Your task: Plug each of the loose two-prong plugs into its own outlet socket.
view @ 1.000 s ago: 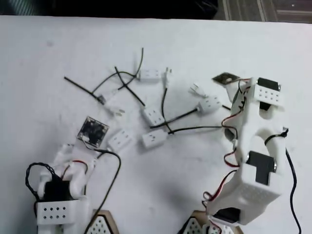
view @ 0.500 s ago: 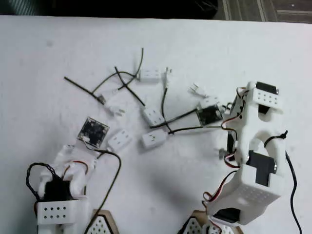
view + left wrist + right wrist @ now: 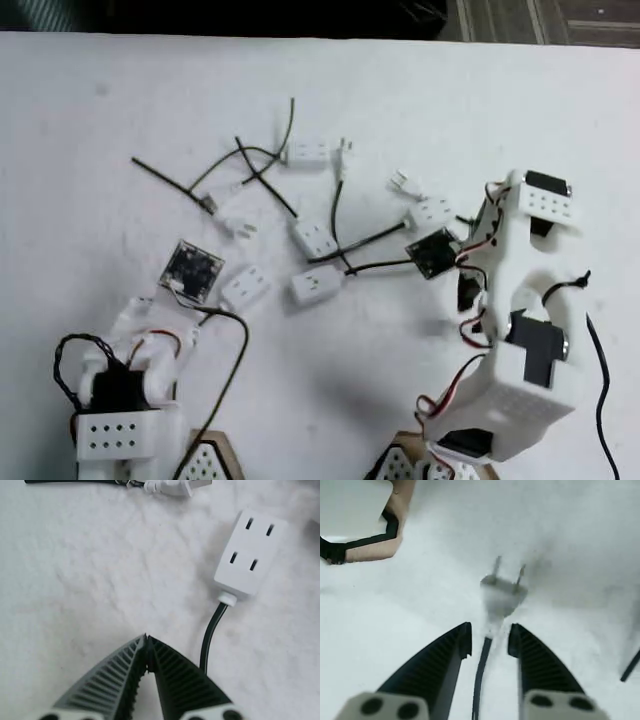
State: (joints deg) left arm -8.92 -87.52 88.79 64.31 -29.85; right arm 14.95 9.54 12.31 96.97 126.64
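Right wrist view: right gripper (image 3: 489,639) stood parted, straddling the cord (image 3: 481,675) just behind a two-prong plug (image 3: 502,594) lying on the table (image 3: 395,610), apparently lined up for a grasp. Left gripper (image 3: 146,642) was clenched empty near an outlet socket (image 3: 248,555).

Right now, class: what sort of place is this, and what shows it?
Probably a robotics test bench: two robot arms at a white table scattered with outlet sockets and two-prong plugs.
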